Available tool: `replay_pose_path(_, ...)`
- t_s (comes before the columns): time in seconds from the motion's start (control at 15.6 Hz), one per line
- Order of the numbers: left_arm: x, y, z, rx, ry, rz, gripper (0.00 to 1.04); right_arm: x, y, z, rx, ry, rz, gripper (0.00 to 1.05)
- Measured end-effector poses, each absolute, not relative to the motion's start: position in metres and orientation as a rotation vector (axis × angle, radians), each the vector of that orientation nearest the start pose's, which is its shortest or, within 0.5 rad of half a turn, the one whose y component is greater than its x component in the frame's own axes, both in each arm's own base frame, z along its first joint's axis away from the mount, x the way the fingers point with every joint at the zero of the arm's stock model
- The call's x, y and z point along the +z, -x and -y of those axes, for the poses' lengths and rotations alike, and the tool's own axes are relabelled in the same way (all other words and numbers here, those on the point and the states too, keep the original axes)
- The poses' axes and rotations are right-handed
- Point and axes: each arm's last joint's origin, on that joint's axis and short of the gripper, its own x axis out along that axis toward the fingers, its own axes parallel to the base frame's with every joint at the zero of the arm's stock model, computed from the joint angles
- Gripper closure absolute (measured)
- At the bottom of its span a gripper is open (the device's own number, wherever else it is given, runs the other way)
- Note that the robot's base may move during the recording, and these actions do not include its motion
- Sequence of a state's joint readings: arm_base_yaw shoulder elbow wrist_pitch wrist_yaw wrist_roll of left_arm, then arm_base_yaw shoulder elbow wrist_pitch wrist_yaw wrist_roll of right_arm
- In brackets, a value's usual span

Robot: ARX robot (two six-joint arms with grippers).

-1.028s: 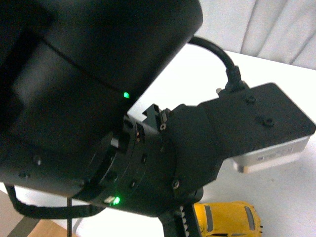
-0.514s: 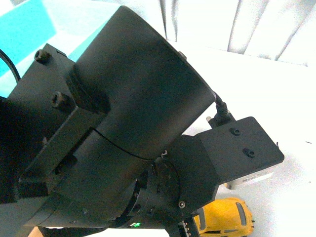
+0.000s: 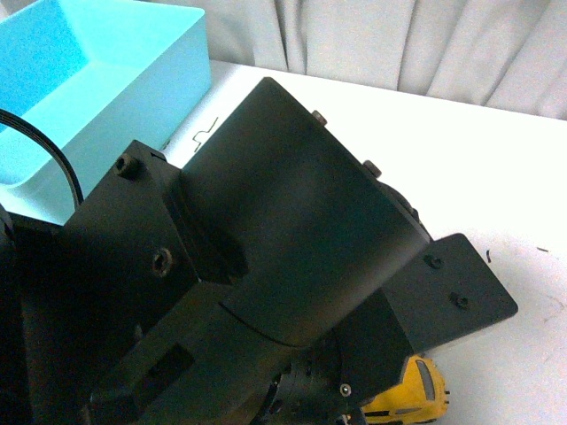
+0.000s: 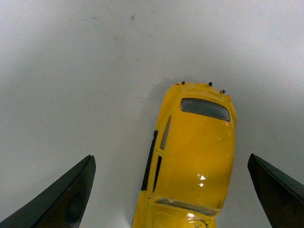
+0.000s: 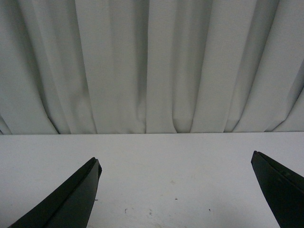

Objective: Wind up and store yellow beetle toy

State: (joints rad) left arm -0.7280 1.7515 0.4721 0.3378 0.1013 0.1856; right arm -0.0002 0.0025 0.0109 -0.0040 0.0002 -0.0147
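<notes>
Front view: left arm [image 3: 292, 230] masks most of the yellow beetle toy [image 3: 418, 394]; left end effector [image 4: 170, 159] gapes wide around it.

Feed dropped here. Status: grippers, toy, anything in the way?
Left gripper open, straddling yellow beetle toy, not touching. Right gripper open, empty, facing curtain. Turquoise bin apart, far left. Nothing seen blocking toy.

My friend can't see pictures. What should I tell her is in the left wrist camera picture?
A yellow beetle toy, seen from above, sits on a plain white table. It is between the two dark fingers of the left end effector, which is open and touches the toy on neither side.
</notes>
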Motion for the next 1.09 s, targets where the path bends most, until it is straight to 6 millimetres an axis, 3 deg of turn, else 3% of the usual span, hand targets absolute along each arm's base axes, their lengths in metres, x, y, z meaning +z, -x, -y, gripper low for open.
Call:
replay_pose_path(0.32, 0.063, -0.179, 0.175, -0.863, -0.5, -0.864, 0.09, 0.167, -0.097, 0.0, 0.0, 0.015, 0.004, 0.07)
replay_pose_path(0.64, 0.064, -0.177, 0.173, -0.847, -0.52, -0.885, 0.57, 0.167, -0.097, 0.0, 0.0, 0.015, 0.005, 0.07)
replay_pose_path(0.71, 0.066, -0.178, 0.172, -0.839, -0.518, -0.885, 0.62, 0.167, -0.097, 0.0, -0.001, 0.015, 0.005, 0.07)
replay_pose_path(0.9, 0.081, -0.183, 0.165, -0.813, -0.489, -0.865, 0.65, 0.167, -0.097, 0.0, 0.0, 0.014, 0.004, 0.07)
replay_pose_path(1.09, 0.111, -0.196, 0.151, -0.773, -0.42, -0.812, 0.65, 0.167, -0.097, 0.0, 0.0, 0.015, 0.005, 0.07)
